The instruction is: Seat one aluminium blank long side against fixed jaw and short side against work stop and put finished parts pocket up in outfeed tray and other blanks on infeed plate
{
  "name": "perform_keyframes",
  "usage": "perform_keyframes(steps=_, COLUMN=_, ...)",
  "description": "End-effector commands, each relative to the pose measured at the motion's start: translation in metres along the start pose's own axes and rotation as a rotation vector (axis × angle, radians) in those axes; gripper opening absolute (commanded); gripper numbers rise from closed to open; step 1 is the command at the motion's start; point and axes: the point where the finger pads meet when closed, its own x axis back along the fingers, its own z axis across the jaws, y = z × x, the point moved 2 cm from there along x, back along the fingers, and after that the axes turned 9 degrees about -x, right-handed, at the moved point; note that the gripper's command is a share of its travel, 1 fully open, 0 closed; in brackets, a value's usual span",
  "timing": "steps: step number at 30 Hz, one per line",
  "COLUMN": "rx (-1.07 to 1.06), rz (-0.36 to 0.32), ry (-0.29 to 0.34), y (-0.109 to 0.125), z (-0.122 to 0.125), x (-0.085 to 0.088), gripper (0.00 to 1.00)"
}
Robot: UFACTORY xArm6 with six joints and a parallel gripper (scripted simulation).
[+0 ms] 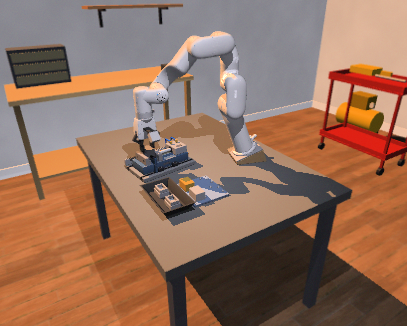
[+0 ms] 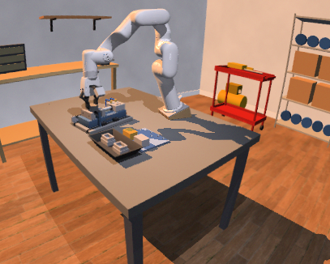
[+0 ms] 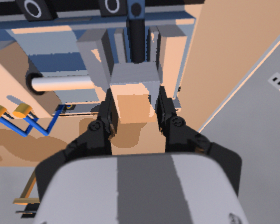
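Aluminium blank (image 3: 133, 107) sits pinched between the two dark fingers of the gripper (image 3: 135, 117), which is closed about halfway onto the block's sides and stopped there. From the wrist view the blank hangs right over the vise (image 3: 66, 55), with a pale round rod (image 3: 66, 83) off to its left and blue hoses (image 3: 38, 125) with yellow fittings lower left. I cannot tell from here whether the blank's underside touches the low bars.

From where I stand, the white arm (image 2: 126, 28) arches over from its base (image 2: 176, 113) on the table (image 2: 191, 150) and points the gripper (image 2: 90, 99) straight down into the blue vise (image 2: 106, 117). Just beside the vise, nearer me, the dark outfeed tray (image 2: 99, 146) holds two pale finished parts (image 2: 108, 138) with their pockets facing up. Next to it lies the infeed plate (image 2: 159, 139), carrying a brass blank (image 2: 130, 133) and another pale blank (image 2: 142, 139) close together.

A red cart (image 2: 268, 77) stands well apart by the wall.
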Motion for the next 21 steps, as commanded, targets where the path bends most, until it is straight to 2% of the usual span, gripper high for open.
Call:
perform_keyframes(steps=1, rx=0.0, rz=-0.001, ry=0.004, y=0.0003, z=0.0014, x=0.0015, gripper=0.0)
perform_keyframes(steps=21, rx=0.0, rz=-0.001, ry=0.004, y=-0.0025, z=0.0019, x=0.0015, gripper=0.0)
